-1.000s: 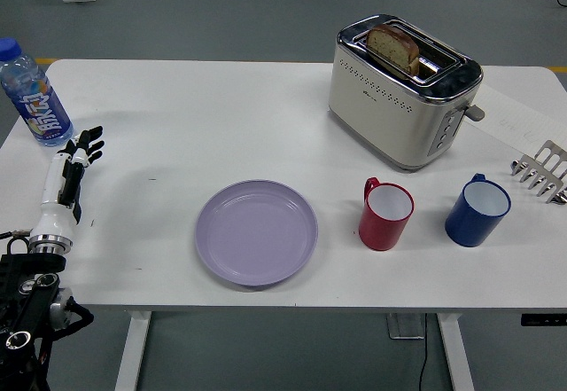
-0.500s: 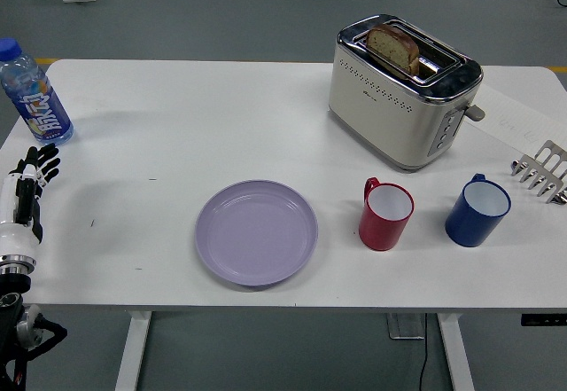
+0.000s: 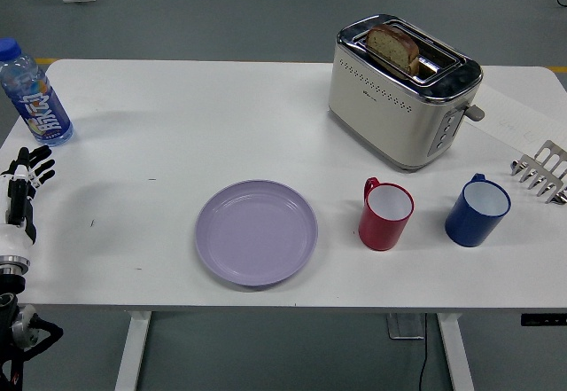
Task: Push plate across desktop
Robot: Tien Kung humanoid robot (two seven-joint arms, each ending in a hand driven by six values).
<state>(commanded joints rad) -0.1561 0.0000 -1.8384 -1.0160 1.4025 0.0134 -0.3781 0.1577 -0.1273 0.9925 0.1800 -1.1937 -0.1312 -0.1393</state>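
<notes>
At the desk's (image 3: 159, 116) left edge the left hand (image 3: 22, 183), fingers spread and holding nothing, has drawn back from its earlier reach inward, while the plate (image 3: 256, 232) lies unmoved near the front edge, well apart, so the push seems finished or abandoned.

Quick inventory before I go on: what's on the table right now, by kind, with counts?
Plates: 1, the purple plate
Mugs: 2, the red mug and the blue mug
Toasters: 1, the toaster with a slice of bread in it
Bottles: 1, the water bottle
Metal racks: 1, the rack at the right edge
Total: 6, not counting the bread
</notes>
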